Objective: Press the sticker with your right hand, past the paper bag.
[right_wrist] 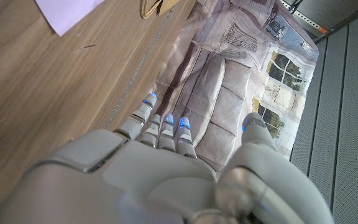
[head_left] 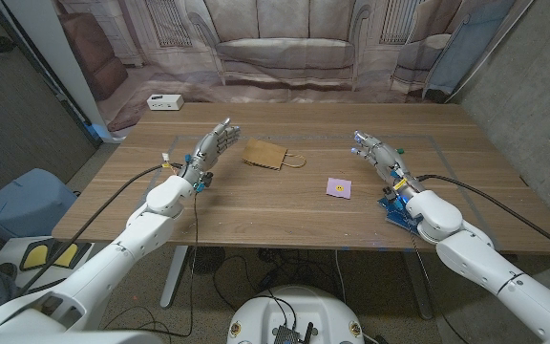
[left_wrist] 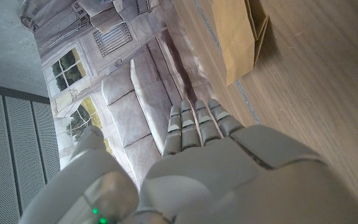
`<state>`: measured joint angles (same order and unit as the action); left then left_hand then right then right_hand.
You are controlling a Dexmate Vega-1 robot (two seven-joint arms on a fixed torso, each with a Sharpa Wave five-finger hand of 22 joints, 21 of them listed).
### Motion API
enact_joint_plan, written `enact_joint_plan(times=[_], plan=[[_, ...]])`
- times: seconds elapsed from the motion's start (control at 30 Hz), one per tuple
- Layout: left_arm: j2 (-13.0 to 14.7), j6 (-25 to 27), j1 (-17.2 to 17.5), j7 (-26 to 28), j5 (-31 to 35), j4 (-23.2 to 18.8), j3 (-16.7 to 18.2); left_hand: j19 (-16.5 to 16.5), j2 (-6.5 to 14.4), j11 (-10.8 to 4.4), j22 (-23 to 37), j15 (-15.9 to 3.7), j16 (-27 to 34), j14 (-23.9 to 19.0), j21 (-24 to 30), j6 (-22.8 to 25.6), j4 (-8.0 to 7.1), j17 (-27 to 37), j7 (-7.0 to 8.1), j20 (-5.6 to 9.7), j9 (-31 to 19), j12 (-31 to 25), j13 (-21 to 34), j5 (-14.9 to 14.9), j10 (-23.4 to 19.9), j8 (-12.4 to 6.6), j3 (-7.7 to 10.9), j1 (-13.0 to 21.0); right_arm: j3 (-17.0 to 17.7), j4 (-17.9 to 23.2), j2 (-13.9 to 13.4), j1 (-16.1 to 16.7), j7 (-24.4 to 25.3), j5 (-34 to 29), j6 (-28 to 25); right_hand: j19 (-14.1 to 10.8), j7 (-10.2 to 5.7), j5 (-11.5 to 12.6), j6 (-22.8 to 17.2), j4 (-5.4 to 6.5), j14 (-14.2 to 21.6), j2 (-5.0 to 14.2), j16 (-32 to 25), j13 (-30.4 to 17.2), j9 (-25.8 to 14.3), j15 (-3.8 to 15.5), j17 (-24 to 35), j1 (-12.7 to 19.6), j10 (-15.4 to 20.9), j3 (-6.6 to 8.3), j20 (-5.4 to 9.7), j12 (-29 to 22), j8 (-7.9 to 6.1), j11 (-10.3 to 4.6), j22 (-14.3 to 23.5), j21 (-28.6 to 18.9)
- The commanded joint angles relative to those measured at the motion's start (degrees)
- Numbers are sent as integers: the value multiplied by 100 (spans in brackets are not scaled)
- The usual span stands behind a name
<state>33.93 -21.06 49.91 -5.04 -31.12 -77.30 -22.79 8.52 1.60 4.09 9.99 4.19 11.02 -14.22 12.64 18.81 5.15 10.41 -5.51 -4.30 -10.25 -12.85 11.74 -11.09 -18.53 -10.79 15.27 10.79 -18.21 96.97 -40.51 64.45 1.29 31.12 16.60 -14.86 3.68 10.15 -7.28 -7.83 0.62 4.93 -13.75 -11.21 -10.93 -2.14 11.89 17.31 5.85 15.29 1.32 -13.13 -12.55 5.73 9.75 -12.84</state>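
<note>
The sticker [head_left: 339,188], a small pale-purple square with a yellow face on it, lies flat on the wooden counter [head_left: 285,215], a little toward the robot's right of the middle. In the right wrist view a corner of it shows as a lilac sheet [right_wrist: 67,12] on the wood, off to one side of the fingers [right_wrist: 160,124] rather than straight ahead of them. The right hand [head_left: 382,159] is near it, toward the robot's right and slightly farther back on the counter, fingers extended and a little apart, holding nothing. So the sticker lies inward and a touch nearer the robot from that hand; the coming move looks like a short sideways reach, then a press down.

The paper bag [head_left: 266,154], brown and flat with its handle pointing toward the sticker, lies farther back and to the robot's left. The left hand [head_left: 208,153] is just beside the bag, fingers released and empty, well apart from the sticker.
</note>
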Motion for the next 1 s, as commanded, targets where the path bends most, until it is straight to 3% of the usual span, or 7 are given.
enact_joint_plan(times=[0.03,0.7,1.0], plan=[[27,58,6,2,-36,-39,4,56,31,-6,34,6,-10,-27,-33,-37,25,4,4,13,-23,36,0,24,-24,14,19,10,114,-641,207,-284,-645,621,447,-47,34,-17,-15,10,35,-62,9,-15,4,-46,24,-33,35,-47,-18,10,31,37,11,24],[173,564,15,187,-6,-447,-33,40,29,2,34,-4,-23,15,-63,-171,37,4,-11,43,-22,55,-1,22,23,35,12,9,68,-1640,402,-807,-1290,976,565,-120,74,-13,-80,72,79,-211,13,-18,6,-88,41,-226,89,-181,-41,19,41,56,10,41],[109,538,-17,246,32,-456,-55,37,30,-9,35,2,-22,21,-71,-177,42,4,-17,49,-22,54,0,21,24,26,10,10,73,-1677,376,-823,-1313,992,529,-133,85,-3,-112,102,98,-271,16,-19,6,-113,48,-318,117,-241,-48,23,44,76,10,56]])
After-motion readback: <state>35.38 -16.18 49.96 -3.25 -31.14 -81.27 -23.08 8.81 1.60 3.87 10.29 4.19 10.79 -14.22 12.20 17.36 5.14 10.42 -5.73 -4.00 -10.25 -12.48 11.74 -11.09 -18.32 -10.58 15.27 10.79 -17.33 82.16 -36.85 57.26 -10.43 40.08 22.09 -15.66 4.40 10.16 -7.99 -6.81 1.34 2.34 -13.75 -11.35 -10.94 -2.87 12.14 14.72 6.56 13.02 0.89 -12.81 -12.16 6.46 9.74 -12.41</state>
